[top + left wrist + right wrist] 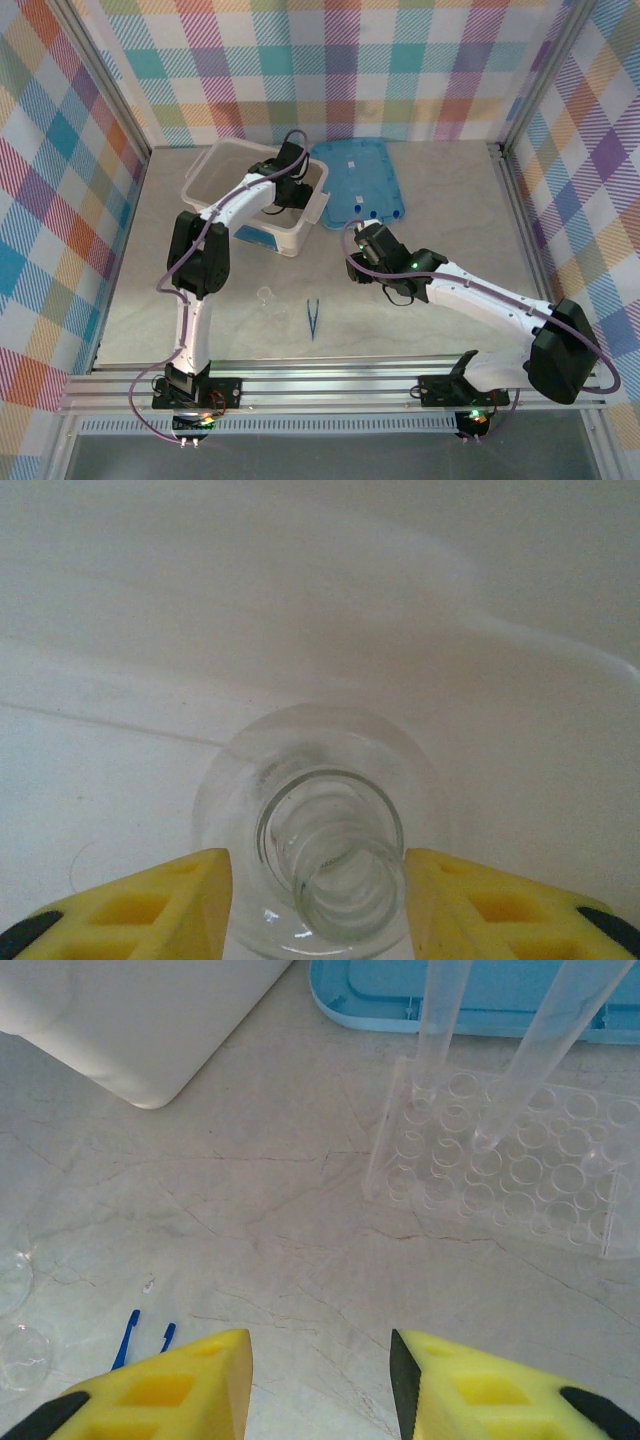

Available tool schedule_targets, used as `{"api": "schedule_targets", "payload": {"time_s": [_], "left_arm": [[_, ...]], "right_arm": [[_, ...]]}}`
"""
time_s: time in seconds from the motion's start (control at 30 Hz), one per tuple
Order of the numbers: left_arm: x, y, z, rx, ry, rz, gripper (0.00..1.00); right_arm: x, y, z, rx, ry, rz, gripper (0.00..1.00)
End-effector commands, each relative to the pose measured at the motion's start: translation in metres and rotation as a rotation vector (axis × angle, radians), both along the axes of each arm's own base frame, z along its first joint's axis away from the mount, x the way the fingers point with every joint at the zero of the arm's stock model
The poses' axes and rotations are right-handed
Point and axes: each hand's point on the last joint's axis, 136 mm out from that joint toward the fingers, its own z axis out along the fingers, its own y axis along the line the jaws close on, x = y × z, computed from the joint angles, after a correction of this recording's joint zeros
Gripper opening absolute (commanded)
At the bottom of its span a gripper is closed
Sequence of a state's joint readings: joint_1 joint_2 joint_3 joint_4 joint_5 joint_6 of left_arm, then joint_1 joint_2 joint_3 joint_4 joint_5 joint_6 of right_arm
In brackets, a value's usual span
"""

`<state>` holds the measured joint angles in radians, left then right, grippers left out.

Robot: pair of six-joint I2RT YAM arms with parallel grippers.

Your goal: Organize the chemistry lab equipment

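Observation:
My left gripper [318,900] reaches down into the white tub [213,168]. A clear glass flask [330,850] stands on the tub floor between its yellow fingers [150,900]; the jaws are open, with a gap on the left of the flask's neck. My right gripper [320,1380] hovers open over bare table with nothing in it. Ahead of it, three clear tubes [545,1050] stand in a clear rack [520,1185]. Dark-blue tweezers [312,317] lie near the table's front, and small clear glass beakers [265,296] sit to their left.
The flat blue lid [360,180] lies right of the tub, behind the rack. The tub's corner [150,1030] is at the upper left of the right wrist view. Checkered walls close in the table on three sides.

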<state>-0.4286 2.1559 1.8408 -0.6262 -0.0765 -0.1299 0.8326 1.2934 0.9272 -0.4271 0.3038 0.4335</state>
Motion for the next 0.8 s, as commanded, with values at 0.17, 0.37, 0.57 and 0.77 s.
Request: {"api": "schedule_targets", "payload": {"time_s": [0.17, 0.37, 0.57, 0.77], "left_arm": [[-0.003, 0.008, 0.064, -0.027, -0.124, 0.03, 0.55], [-0.015, 0.011, 0.099, -0.069, -0.17, 0.034, 0.57], [-0.045, 0.018, 0.126, -0.071, -0.216, 0.04, 0.55], [-0.1, 0.025, 0.141, -0.027, -0.268, 0.027, 0.53]], "right_arm": [[0.003, 0.006, 0.009, 0.024, -0.012, 0.003, 0.43], [0.005, 0.008, 0.013, 0.022, -0.023, 0.007, 0.5], [0.005, 0.018, 0.02, 0.048, -0.023, 0.044, 0.51], [0.005, 0.024, 0.014, 0.036, -0.026, 0.08, 0.5]]}}
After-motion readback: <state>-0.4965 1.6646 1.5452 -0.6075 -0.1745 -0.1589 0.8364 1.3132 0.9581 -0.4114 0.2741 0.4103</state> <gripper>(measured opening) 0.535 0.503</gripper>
